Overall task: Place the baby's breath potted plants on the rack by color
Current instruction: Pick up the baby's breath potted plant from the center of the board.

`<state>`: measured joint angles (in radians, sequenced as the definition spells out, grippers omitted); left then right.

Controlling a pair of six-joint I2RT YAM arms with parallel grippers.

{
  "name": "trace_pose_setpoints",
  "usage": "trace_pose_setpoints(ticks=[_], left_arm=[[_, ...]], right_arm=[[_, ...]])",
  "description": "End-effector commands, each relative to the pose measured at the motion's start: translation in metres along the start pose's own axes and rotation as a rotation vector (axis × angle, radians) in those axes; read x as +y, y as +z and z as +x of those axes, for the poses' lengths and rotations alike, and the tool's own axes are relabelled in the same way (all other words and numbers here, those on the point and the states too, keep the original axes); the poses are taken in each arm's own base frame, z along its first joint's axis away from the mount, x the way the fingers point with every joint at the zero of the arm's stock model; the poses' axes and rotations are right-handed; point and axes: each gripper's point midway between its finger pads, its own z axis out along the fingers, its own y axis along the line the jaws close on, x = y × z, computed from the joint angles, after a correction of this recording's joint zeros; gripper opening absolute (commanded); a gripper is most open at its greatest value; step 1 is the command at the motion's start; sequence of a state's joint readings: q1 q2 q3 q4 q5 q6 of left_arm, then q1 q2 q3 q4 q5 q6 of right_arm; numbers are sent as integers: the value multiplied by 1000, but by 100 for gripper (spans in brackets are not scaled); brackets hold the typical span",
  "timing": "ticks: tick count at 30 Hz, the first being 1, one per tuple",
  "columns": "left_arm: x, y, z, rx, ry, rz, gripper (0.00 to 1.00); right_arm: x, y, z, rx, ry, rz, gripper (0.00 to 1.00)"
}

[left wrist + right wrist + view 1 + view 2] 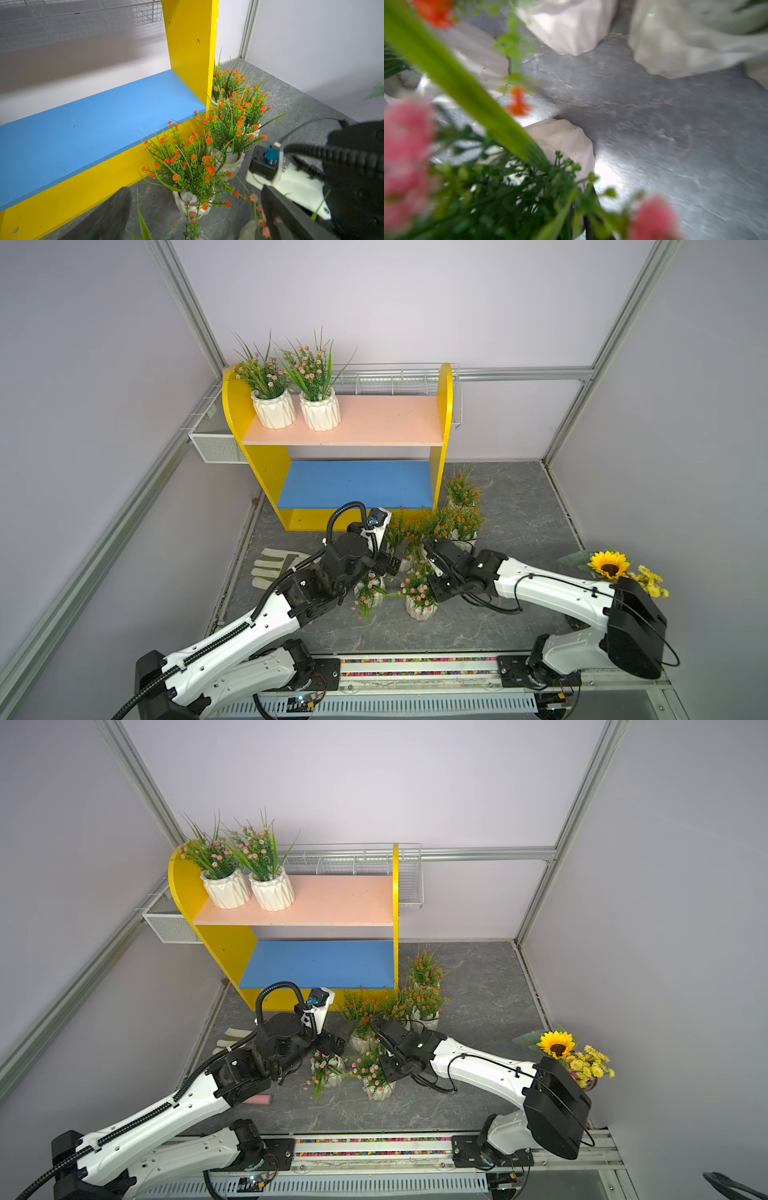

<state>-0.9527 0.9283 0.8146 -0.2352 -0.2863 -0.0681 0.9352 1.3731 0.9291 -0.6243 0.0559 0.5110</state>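
A grey marbled tabletop (519,510) was walled by pale lilac panels (415,302). The right gripper (581,220) was closed on the upright green sprigs of a pink-blossomed baby's breath plant (419,597), its white faceted pot directly below the fingers. The left gripper (199,216) was spread wide and empty, an orange-blossomed potted plant (187,166) just ahead between its fingers. Up and beyond, the yellow-sided wooden rack (444,406) was seen, two pink plants (320,410) on its pale pink upper board (395,418). The right fingertips were hidden in blurred foliage.
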Motion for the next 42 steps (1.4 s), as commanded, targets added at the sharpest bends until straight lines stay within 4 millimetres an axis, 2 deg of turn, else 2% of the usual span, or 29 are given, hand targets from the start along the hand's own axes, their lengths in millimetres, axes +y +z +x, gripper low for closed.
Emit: trace_pose_setpoints(ticks=[1,8,13,18,24,29,42], left_arm=[[-5,-2,-3,-28,6,35,100],[-23,9,10,0,32,128,100],[-55,21,28,62,84,288,100],[-77,29,44,93,99,393,100],[-109,39,60,115,168,468,100],[-132,44,64,98,174,542,100],[-155,63,53,23,117,595,100]], right_arm=[[-9,-25,-7,-50,16,-25,11],[-37,-60,-12,-97,71,-41,10],[-57,-88,-16,-128,100,-48,10],[-69,-111,-21,-148,111,-50,11],[-71,-123,-33,-166,118,-92,11],[-68,-125,-44,-170,115,-123,11],[-50,-130,-57,-197,117,-227,11]])
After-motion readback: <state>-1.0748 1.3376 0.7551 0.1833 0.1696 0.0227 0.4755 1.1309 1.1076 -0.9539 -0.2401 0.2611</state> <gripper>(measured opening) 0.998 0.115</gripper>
